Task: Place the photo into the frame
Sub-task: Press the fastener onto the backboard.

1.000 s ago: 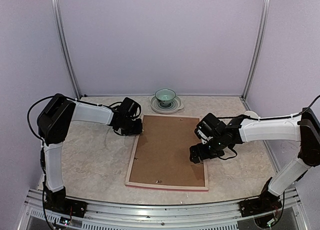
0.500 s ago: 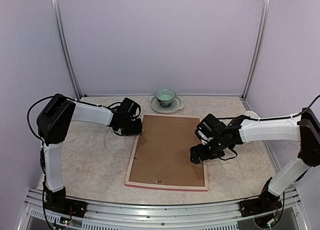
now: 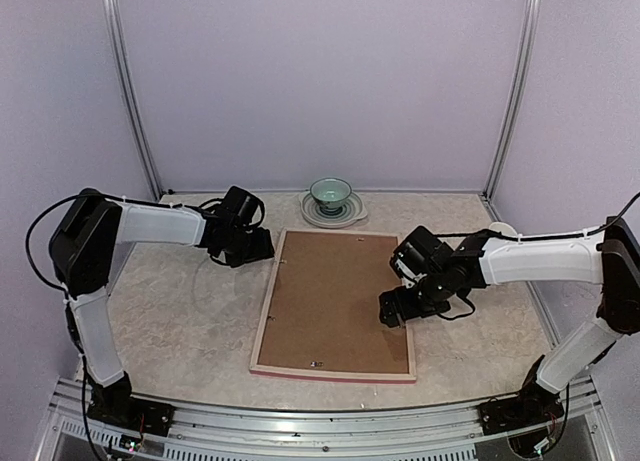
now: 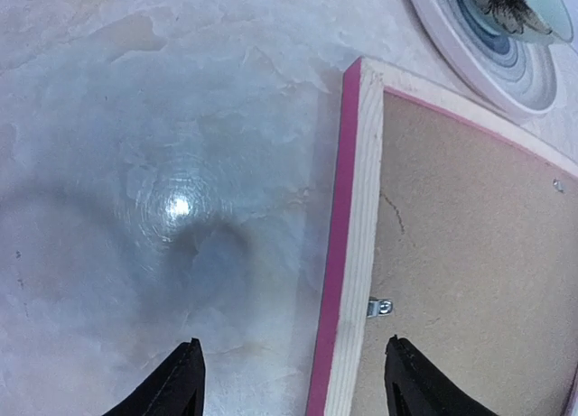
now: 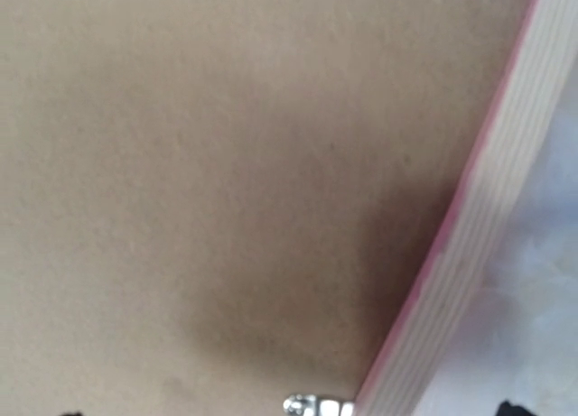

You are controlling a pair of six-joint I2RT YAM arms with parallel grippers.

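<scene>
**A:** Where was the frame?

**B:** The frame lay flat and face down on the table, with the brown backing board up. Its pink edge showed along the near side.

**A:** Left gripper relative to it?

**B:** The left gripper sat just beside the frame's far-left corner, over bare table and off the frame. Its fingers were spread. In the wrist view the frame's left rail ran up between the two tips, nearer the right-hand one, and touched neither. A metal tab sat on the rail's inner edge just ahead.

**A:** Right one?

**B:** The right gripper was low over the frame's right rail, around the middle of its length. The wrist view was very close and blurred: mostly backing board, with the rail crossing at the right. Only slivers of the tips showed at the bottom corners, far apart, so it looked spread. Couldn't tell if it touched the frame.

**A:** Anything else?

**B:** A bowl on a plate sat just past the frame's far edge, apart from both grippers.
</scene>
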